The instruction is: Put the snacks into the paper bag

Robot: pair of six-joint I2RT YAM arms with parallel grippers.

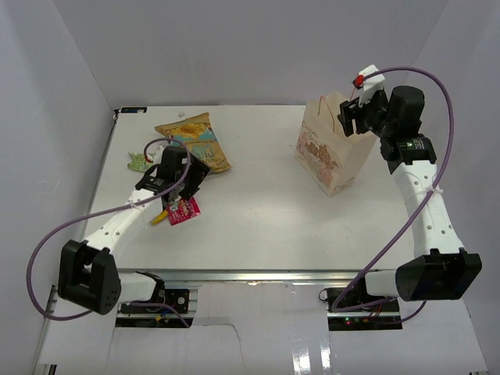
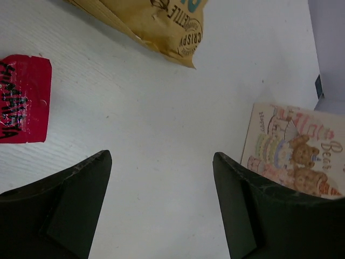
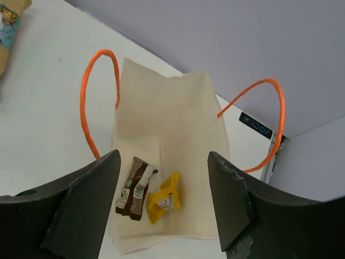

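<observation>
Right fingers [image 3: 81,208] stand apart above the paper bag [image 3: 178,118], brown bar [image 3: 135,186] and yellow packet [image 3: 164,198] lying inside; I should rise straight, clear of the orange handles [image 3: 89,108]. My left fingers [image 2: 64,208], also apart, need centring over the red packet [image 2: 21,100].

Six snacks [image 1: 195,141]; one paper bag [image 1: 328,156]

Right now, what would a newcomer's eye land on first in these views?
The upright paper bag at the far right stands out, with the right tool open above its mouth. The right wrist view shows a dark brown bar and a yellow packet lying on its bottom. On the left, the tan-gold chip bag and a red packet lie on the table near the open, empty left tool.
</observation>
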